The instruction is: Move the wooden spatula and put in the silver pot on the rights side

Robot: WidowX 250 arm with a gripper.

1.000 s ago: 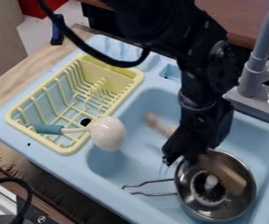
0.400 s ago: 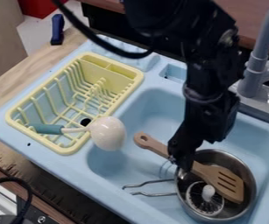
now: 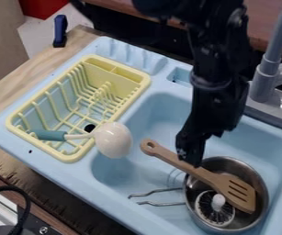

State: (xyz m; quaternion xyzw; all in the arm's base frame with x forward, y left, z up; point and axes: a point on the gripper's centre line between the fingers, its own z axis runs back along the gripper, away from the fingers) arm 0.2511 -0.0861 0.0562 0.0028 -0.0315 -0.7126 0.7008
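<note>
In the blue sink (image 3: 146, 121), the silver pot (image 3: 196, 184) contains a round white-knobbed object (image 3: 217, 202) and the slotted end of the wooden spatula (image 3: 211, 177), its handle jutting out near the gripper (image 3: 191, 153), whose hold cannot be told.

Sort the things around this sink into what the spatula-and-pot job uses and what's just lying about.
For the job:
wooden spatula
silver pot
gripper

Just lying about:
white ladle with teal handle
yellow dish rack
blue object
</note>
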